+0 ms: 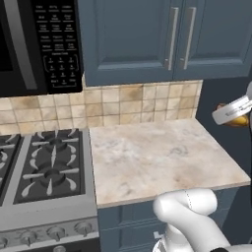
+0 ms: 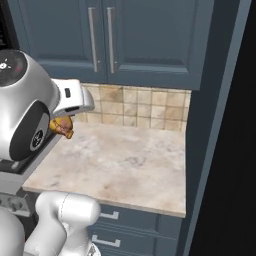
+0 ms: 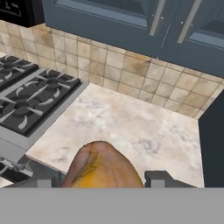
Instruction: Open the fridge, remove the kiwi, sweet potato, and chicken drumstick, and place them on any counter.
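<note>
The two-finger gripper (image 3: pixel 103 178) is clamped on the small golden orange-brown chicken drumstick (image 3: pixel 103 168); its jaws stand fairly wide apart with the meat filling the gap between the dark finger tips (image 3: pixel 159 178). In the hand view the drumstick's bulbous end points up toward the beige marbled stone counter (image 3: pixel 144 131), in the air and not touching the stone. From the left base view the drumstick (image 1: pixel 239 119) peeks out behind the white hand, off the counter's (image 1: pixel 157 157) right edge, against the dark blue-grey panel there. From the right base view the drumstick (image 2: pixel 62 126) hangs over the counter's (image 2: pixel 130 160) left rear part, under the white wrist.

The black gas stove top (image 1: pixel 42 165) with grey burner grates butts against the counter's left side. The tan tiled backsplash (image 1: pixel 133 103) runs behind the counter. Blue-grey upper cabinets (image 1: pixel 162 34) with silver bar handles hang above the counter, and the black microwave with keypad (image 1: pixel 42 44) is up left of the counter, over the stove.
</note>
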